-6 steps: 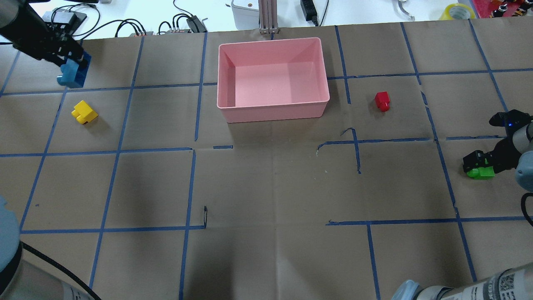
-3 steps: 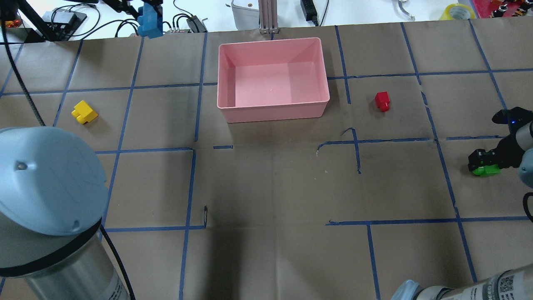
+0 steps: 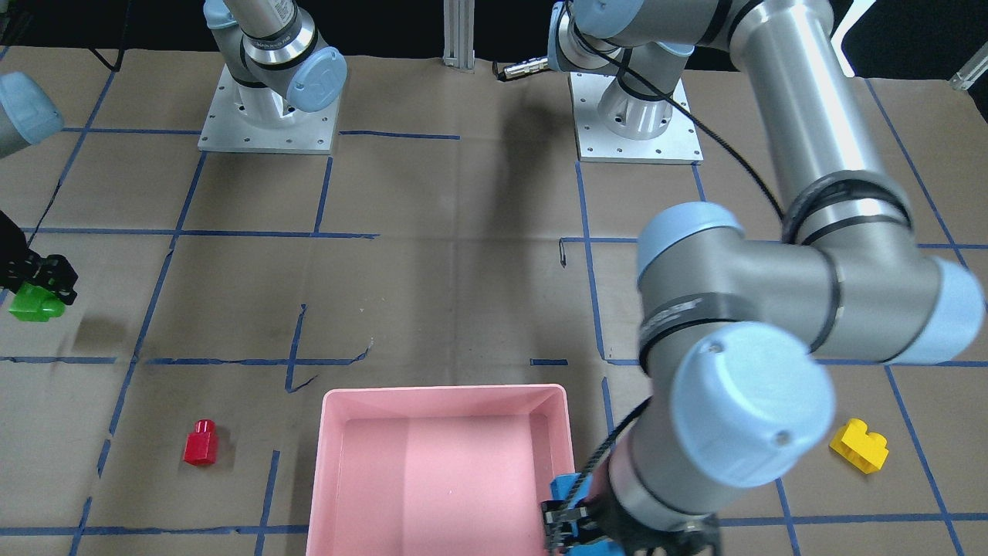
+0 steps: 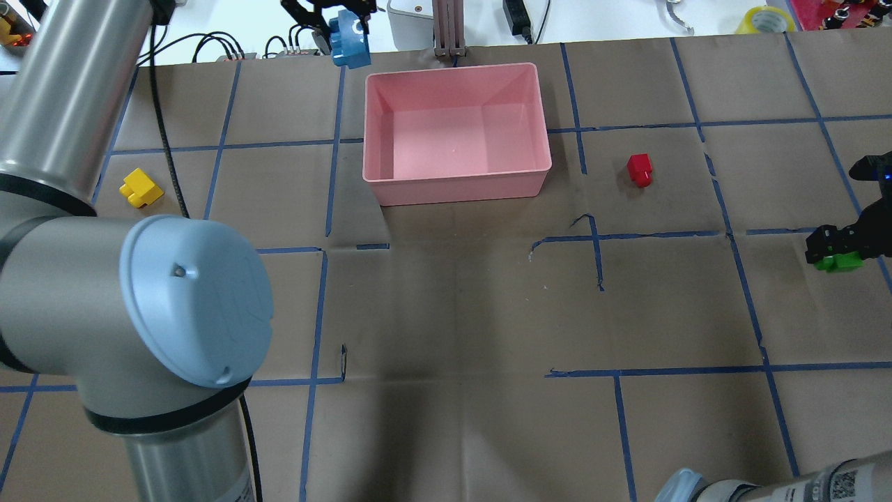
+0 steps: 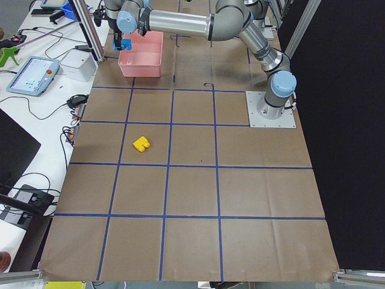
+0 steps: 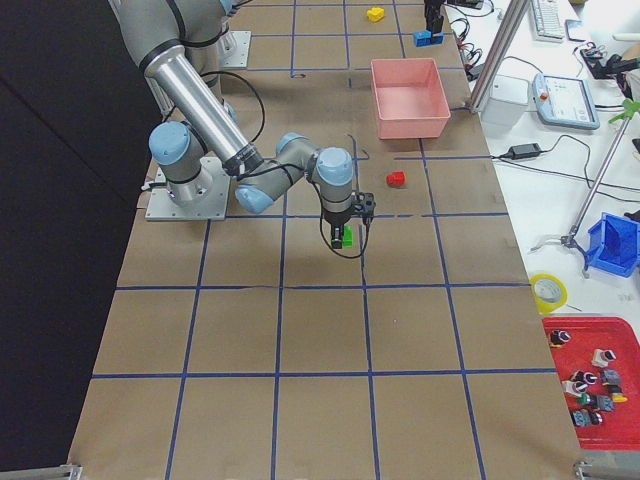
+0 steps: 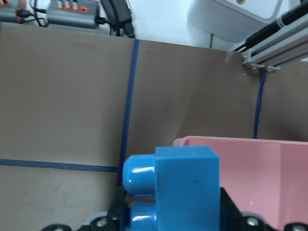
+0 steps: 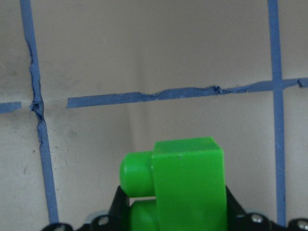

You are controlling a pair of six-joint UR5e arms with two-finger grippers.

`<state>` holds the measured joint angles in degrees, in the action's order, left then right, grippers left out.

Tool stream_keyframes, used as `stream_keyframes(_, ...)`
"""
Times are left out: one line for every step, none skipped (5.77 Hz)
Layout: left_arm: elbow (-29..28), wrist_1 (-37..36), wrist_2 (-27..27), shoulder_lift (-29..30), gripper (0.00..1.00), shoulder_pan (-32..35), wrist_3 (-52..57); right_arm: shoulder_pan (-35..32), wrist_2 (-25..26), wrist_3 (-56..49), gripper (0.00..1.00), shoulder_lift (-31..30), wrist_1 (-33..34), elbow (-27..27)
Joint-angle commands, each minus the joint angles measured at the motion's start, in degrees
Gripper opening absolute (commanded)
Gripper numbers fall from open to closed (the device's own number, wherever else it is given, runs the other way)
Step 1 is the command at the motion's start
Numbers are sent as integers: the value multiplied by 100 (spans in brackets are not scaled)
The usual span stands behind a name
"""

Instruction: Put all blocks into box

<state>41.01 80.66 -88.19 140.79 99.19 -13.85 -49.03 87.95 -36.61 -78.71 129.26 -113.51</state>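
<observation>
Right gripper (image 4: pixel 836 251), well right of the box (image 4: pixel 456 187), clamps the green block (image 8: pixel 187 187). Left gripper (image 4: pixel 343 28) grips the blue block (image 7: pixel 185 185) above the box's far left corner; released here, it likely clips the rim and falls outside. Its long axis hangs roughly level, studs facing away from the box

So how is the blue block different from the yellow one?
The blue block is pinched in the left gripper, up in the air; the yellow block lies loose on the table. The blue block is by a corner of the pink box; the yellow block sits well away from it. Both are studded plastic bricks, neither in the box yet.
</observation>
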Motion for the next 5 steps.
stream_keyframes(47, -323, -66, 414, 11, 337, -179, -98, -102, -266, 0, -266, -734, 721)
stream_keyframes(125, -254, -75, 379, 36, 364, -214, -272, -503, -581, 1, -380, -744, 777)
stream_keyframes(431, -253, -75, 187, 78, 382, -258, -709, -568, -558, 1, -547, -744, 777)
stream_keyframes(782, -253, -84, -171, 97, 321, -206, -1175, -595, -393, 2, -705, -831, 795)
stream_keyframes(881, -166, -301, -532, 98, 216, -180, -1484, -621, -86, 2, -872, -936, 812)
